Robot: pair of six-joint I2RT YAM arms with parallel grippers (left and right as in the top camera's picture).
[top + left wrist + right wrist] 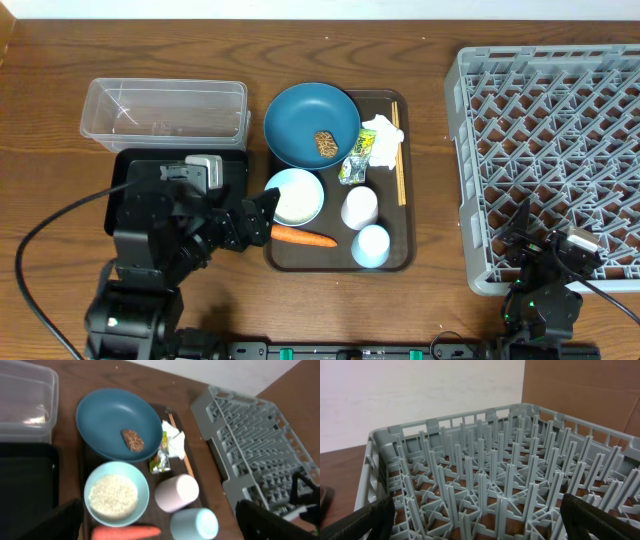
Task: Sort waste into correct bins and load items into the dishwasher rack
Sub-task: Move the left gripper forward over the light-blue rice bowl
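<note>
Eyes on the left arm: all black, built of chunky boxy segments, with a pale grey block perched near the wrist. A black cable loops off its side. The left claw is black too, with dark tapered fingers. Over to the right arm: black and slimmer, with a silver-grey piece and a thin black lead.

There are 2 cups, 1 plate, 1 bowl, 1 carrot, 2 bins and 1 rack.
</note>
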